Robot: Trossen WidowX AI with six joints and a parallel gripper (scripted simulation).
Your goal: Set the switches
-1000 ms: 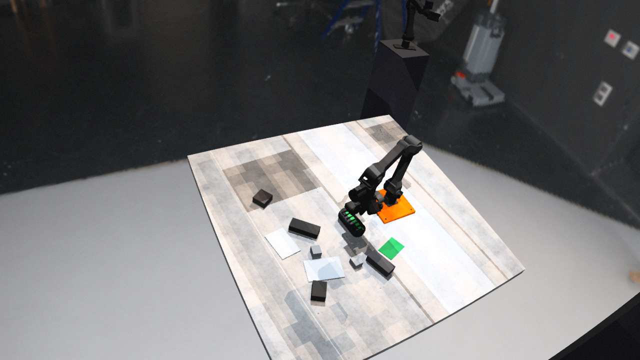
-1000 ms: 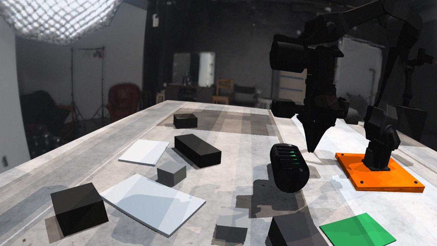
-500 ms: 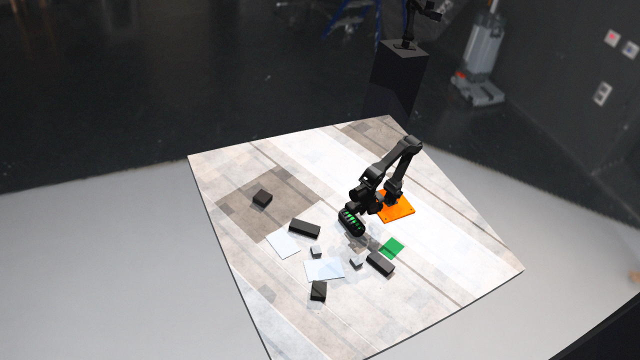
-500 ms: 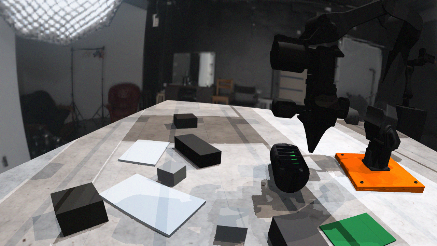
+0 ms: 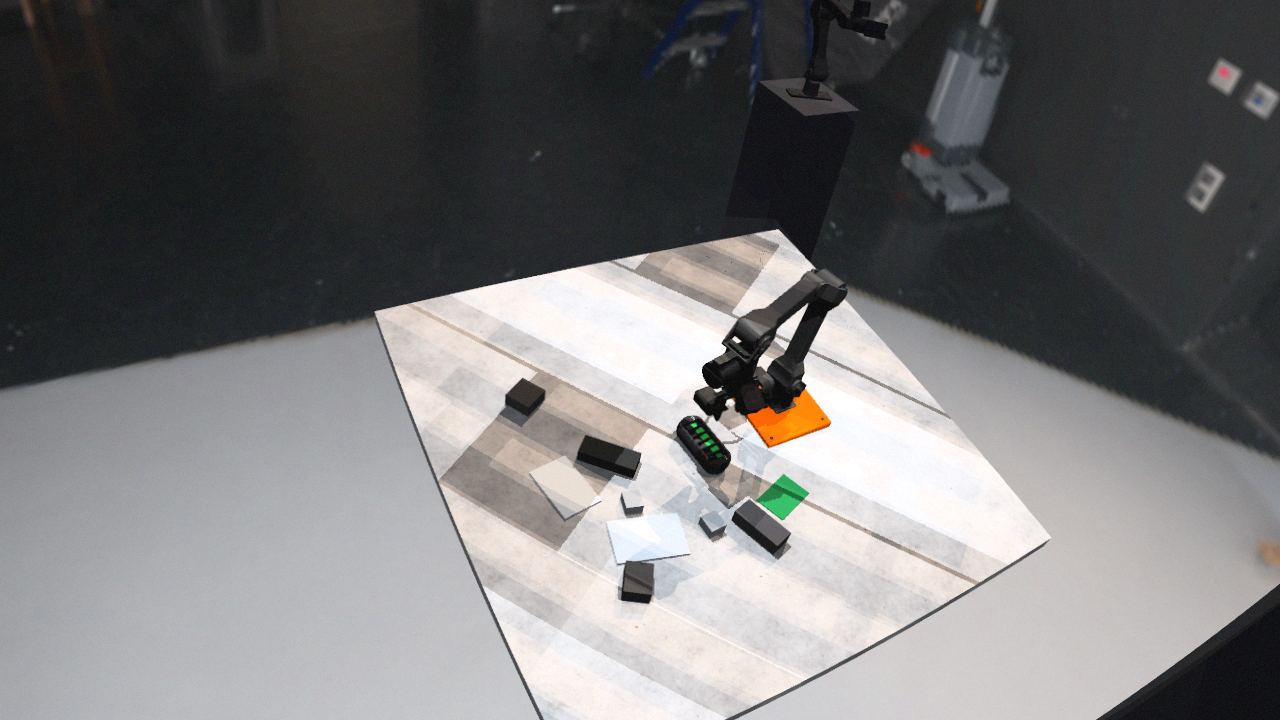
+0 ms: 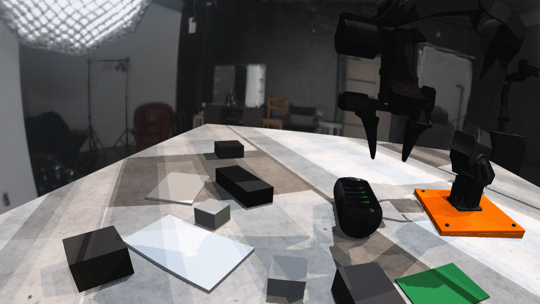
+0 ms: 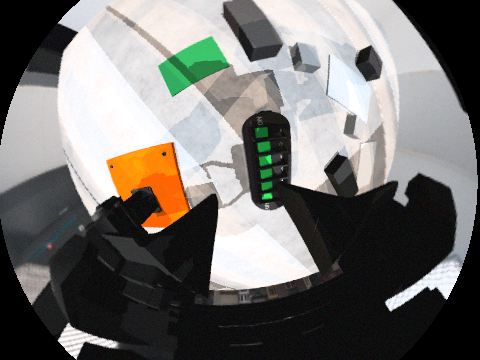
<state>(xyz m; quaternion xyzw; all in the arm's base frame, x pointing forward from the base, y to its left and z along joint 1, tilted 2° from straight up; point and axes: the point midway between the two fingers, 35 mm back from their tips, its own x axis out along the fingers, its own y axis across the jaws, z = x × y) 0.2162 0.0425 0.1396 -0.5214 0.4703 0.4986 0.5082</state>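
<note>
The dark grey controller unit (image 5: pixel 701 442) (image 6: pixel 356 223) (image 7: pixel 276 164) sits on its base on the bench, switches up. Its label is hidden underneath. The wrist view shows the green ends of all six rocker switches in a row along the unit's left half, beside the ON marks. Some greens look brighter than others, but I cannot tell surely which ends are pressed. My gripper (image 6: pixel 388 159) (image 7: pixel 247 192) is open and empty, its two fingertips well apart. It hangs above the bench, higher than the unit and close to it; in the wrist view one fingertip overlaps the unit's lower right part.
The orange base plate (image 5: pixel 810 428) (image 6: pixel 483 223) (image 7: pixel 172 165) lies beside the unit. A green plate (image 5: pixel 783 496) (image 7: pixel 192 65), a long dark block (image 5: pixel 760 526) (image 7: pixel 252 31), another black block (image 5: pixel 608 455) (image 6: pixel 241 185), small grey cubes and pale plates lie around it.
</note>
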